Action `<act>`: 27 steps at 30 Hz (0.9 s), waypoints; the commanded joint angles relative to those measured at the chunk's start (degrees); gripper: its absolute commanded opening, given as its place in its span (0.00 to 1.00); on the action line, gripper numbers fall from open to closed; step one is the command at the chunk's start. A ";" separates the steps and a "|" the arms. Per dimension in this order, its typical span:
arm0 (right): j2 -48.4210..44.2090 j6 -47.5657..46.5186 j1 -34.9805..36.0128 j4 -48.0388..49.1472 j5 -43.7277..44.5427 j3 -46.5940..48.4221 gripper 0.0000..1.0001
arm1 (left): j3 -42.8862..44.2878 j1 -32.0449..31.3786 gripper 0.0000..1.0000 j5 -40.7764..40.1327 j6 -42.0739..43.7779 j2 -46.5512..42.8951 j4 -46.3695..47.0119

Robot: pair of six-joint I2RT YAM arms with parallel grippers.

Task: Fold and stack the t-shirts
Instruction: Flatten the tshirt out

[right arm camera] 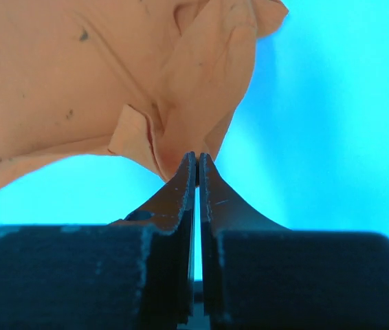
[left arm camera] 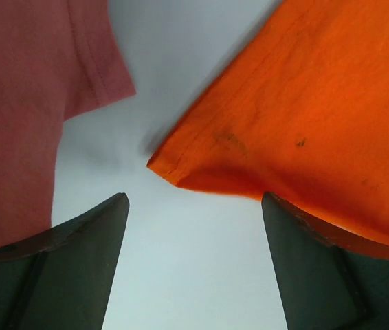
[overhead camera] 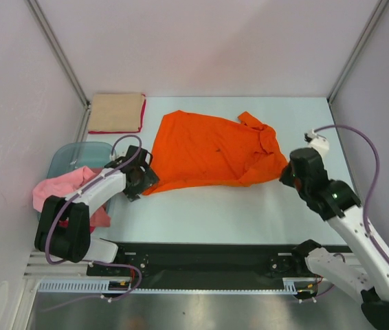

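Possibly the orange t-shirt slips from the right hand, clenched on its very edge, while the left hand hangs released.

A translucent blue-green plastic tub sits near the left fingers, off to their left by the side wall. The pale table shows bare between those fingers and spreads on toward the right fingers; a black rail lines its near edge
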 commanded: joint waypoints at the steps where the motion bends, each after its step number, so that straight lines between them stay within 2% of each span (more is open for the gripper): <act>1: -8.11 5.91 -0.32 -3.14 0.04 -4.23 0.00 | 0.63 1.33 0.84 -1.64 -1.99 -0.22 2.62; 9: -17.96 10.48 -0.24 -8.34 -1.89 -11.70 0.00 | -2.97 1.50 0.84 -2.52 -3.04 0.65 2.62; 15: -19.20 11.19 -0.24 -8.34 -3.21 -11.71 0.00 | -7.11 1.50 0.79 -3.67 -4.98 -0.66 3.94; 27: -20.87 11.28 -0.15 -9.48 -1.90 -10.84 0.00 | -5.96 1.50 0.58 -3.84 -3.48 5.31 7.45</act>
